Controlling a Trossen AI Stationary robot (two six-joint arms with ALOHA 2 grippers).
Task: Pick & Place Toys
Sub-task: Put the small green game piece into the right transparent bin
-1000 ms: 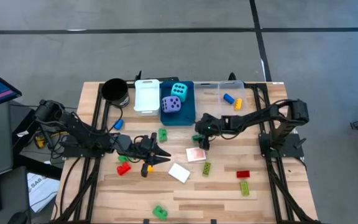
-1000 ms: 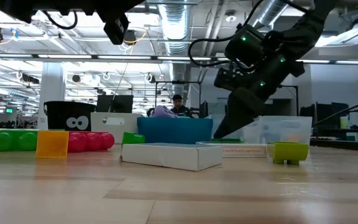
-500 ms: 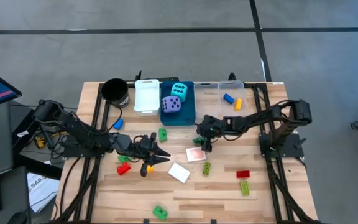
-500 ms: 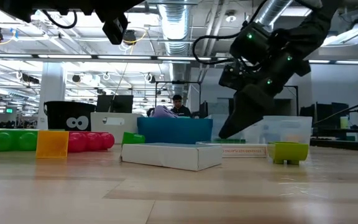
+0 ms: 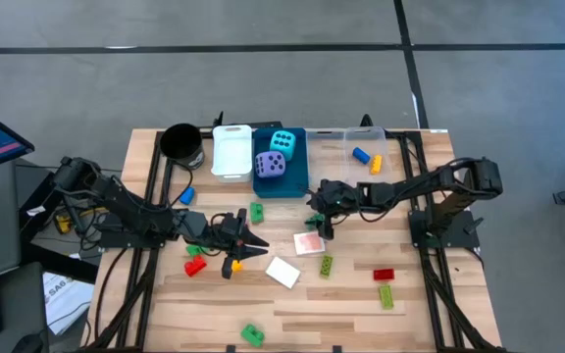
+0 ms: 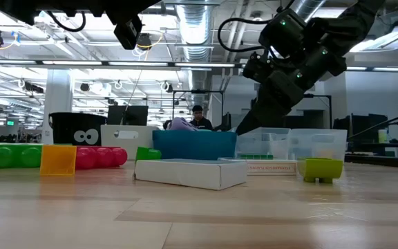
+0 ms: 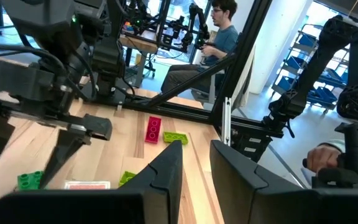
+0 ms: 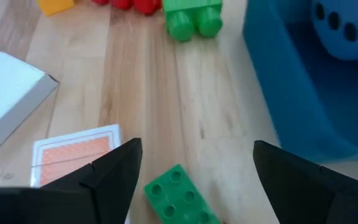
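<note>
My right gripper [image 8: 196, 147] hangs open a little above the table, just in front of the blue bin [image 5: 287, 182]. Between and below its fingers a green brick [image 8: 180, 198] lies flat on the wood, untouched. An orange-backed card [image 8: 74, 155] and a white box [image 8: 8, 106] lie beside it, and another green brick [image 8: 194, 18] lies farther off. The cyan die [image 5: 282, 143] and purple die [image 5: 270, 165] sit in the blue bin. My left gripper [image 5: 261, 243] is held level above the table's middle left, its fingers a narrow gap apart with nothing between them.
A black cup [image 5: 180, 143], a white bin [image 5: 231, 152] and a clear bin [image 5: 366, 137] line the far edge. Loose bricks include red [image 5: 384, 275], green [image 5: 387, 296], green [image 5: 252, 334], red [image 5: 195, 265] and orange [image 5: 235, 263]. A person sits beyond the table.
My right gripper has risen from close over the table and tipped a little less steeply, still open. The green brick and the card beneath it lie where they were.
</note>
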